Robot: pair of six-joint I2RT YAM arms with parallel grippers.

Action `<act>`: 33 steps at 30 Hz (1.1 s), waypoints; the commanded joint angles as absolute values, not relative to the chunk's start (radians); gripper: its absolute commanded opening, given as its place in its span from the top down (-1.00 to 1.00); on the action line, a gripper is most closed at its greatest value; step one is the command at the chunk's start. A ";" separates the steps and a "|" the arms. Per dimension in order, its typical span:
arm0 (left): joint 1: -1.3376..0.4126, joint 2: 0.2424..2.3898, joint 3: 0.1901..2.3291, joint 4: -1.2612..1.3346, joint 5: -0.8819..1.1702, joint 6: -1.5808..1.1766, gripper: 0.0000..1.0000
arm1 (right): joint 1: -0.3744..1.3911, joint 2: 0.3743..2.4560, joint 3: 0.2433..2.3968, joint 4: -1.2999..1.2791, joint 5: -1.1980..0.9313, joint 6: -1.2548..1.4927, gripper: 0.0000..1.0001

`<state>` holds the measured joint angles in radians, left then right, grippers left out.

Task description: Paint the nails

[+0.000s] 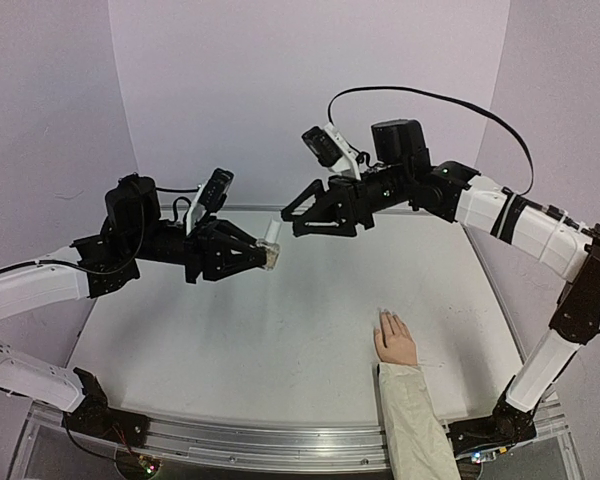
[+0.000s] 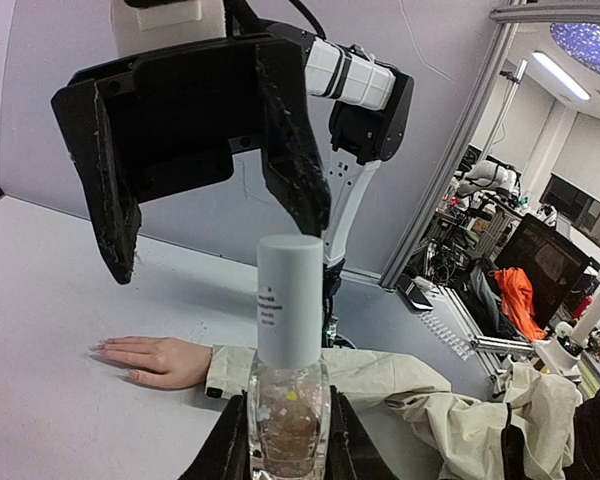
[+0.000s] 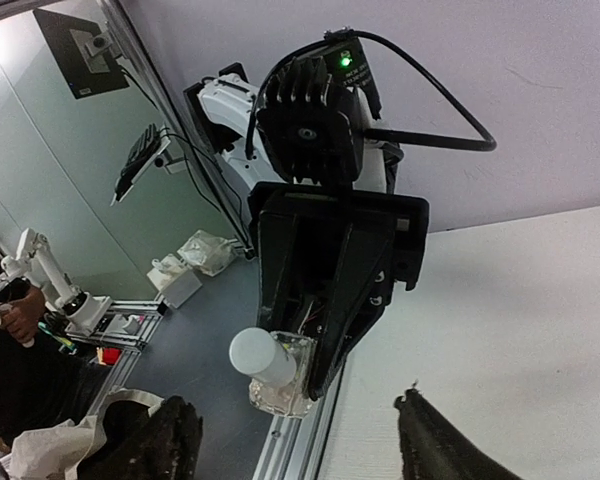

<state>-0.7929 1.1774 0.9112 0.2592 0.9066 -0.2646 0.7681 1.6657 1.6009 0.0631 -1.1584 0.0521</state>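
While the left gripper [image 1: 266,255] grips the bottle [image 2: 289,400], the right gripper [image 2: 212,215] hovers spread at its cap [image 2: 289,300] and should centre before closing; the nails [image 1: 386,317] rest on the table [image 1: 270,345], well apart.

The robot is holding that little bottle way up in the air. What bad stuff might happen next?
1. The left jaws grip only the lower part of the bottle, raised above the table. A push from the open right jaws near the white cap might knock it loose.
2. If the cap comes off crooked, what's inside might spill.
3. The hand lies on the table, so a dropped bottle might roll to it.
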 commanded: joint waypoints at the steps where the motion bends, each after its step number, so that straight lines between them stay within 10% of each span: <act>1: -0.792 1.173 0.964 0.287 0.955 -0.288 1.00 | 0.779 1.683 1.611 0.203 -1.259 0.101 -0.15; 33: -0.792 1.150 0.988 0.291 0.639 -0.233 1.00 | 0.937 1.689 1.526 0.243 -0.970 0.128 1.00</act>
